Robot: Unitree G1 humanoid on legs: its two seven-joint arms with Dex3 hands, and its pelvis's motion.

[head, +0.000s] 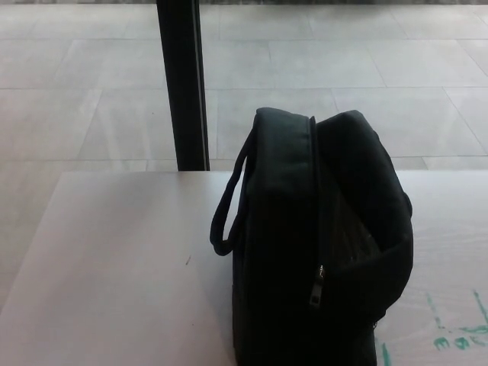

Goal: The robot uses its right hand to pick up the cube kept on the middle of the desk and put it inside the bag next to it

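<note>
A black bag stands upright on the pale desk, filling the middle and lower right of the head view. A carry handle loops out on its left side. A zip line runs down its top, with the metal pull hanging low at the front. No cube shows anywhere in view. Neither of my hands nor any arm is in the picture.
A black vertical post rises behind the desk's far edge at the upper left. Beyond the desk lies a pale tiled floor. Green marks are drawn on the desk at the lower right corner.
</note>
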